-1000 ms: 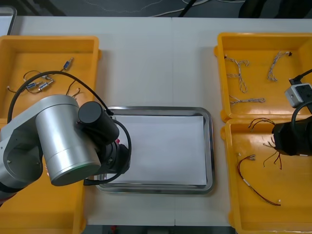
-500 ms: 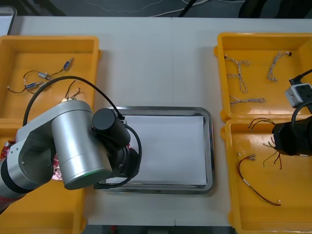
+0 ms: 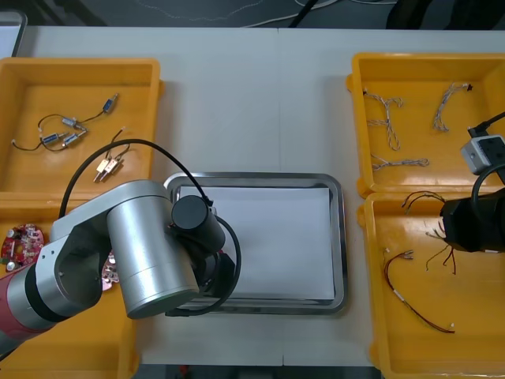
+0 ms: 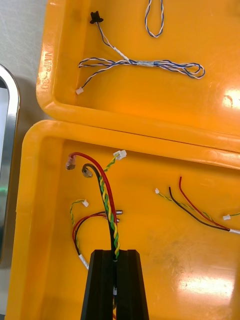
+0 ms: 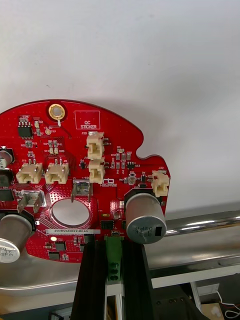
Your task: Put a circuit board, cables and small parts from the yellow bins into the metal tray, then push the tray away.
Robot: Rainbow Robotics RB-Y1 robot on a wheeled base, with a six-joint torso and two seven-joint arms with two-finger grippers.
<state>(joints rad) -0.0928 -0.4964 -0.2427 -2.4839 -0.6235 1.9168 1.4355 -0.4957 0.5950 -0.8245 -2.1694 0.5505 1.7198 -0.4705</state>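
My left gripper (image 5: 114, 260) is shut on the edge of a round red circuit board (image 5: 85, 170). It holds the board above the white inside of the metal tray (image 5: 150, 60), with the tray's shiny rim just under the fingers. From the front, the left arm (image 3: 150, 245) covers the tray's (image 3: 341, 237) near left corner. My right gripper (image 4: 116, 265) is shut on a bundle of red, black and yellow twisted cable (image 4: 105, 195) in the near right yellow bin (image 4: 165, 265). The same gripper (image 3: 469, 225) appears as a black shape over that bin in the front view.
The far left bin (image 3: 79, 79) holds small metal parts (image 3: 61, 133) on thin wires. More circuit boards (image 3: 20, 241) lie in the near left bin. Blue and white twisted cables (image 3: 387, 118) lie in the far right bin. Another cable (image 3: 410, 296) rests in the near right bin.
My left arm has moved a little right and down over the tray's left side, carrying the circuit board. The right arm has stayed still.
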